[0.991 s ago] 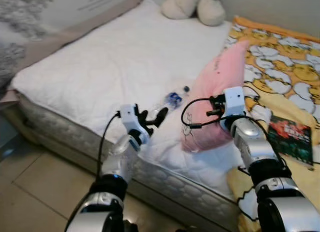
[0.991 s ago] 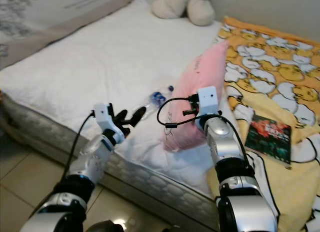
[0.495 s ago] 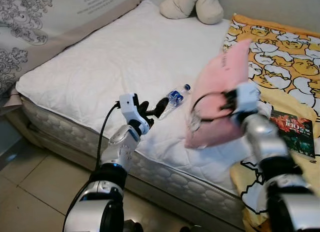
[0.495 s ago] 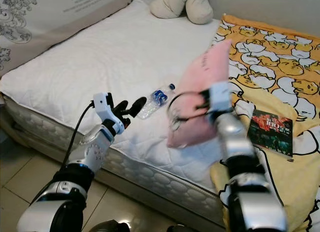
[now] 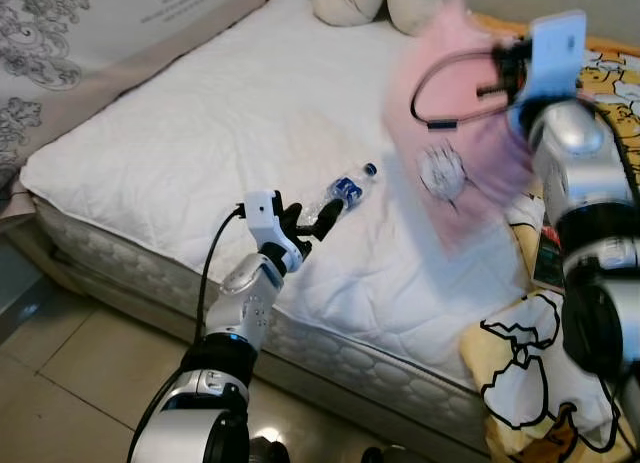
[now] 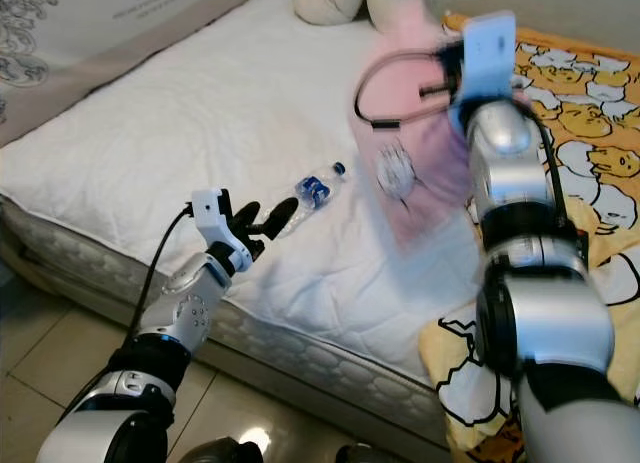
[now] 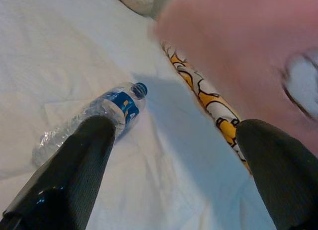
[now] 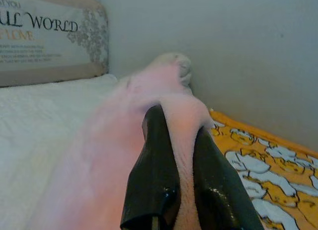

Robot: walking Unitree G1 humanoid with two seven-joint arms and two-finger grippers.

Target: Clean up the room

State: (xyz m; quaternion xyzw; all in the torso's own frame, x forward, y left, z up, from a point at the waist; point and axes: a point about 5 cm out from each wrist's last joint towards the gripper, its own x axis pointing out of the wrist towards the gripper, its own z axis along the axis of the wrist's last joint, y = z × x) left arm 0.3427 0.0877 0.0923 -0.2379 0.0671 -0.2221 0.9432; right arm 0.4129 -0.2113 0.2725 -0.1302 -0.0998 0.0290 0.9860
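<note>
bed (image 5: 200, 133): white mattress bearing the clutter | pink pillow (image 5: 455, 173): lifted clear above it, pinched by right gripper (image 8: 174, 155) for carrying off | left gripper (image 5: 305, 221): fingers spread, empty, just beside plastic bottle (image 5: 345, 191), not lined up to grasp

We see two arms with silver, shiny metal shells and black rings at the joints. On the left arm (image 5: 238, 313) a thin black cable makes a loop from the forearm up to a small white box at the wrist. The left gripper (image 5: 318, 219) has two long black fingers (image 7: 69, 178) with a smooth, a little glossy surface and rounded ends. The right arm (image 5: 585, 183) is thicker in our view, with a white square box at its wrist and a black cable in a wide loop beside it. The right gripper (image 8: 180, 178) has the same glossy black fingers (image 8: 151, 175).
</note>
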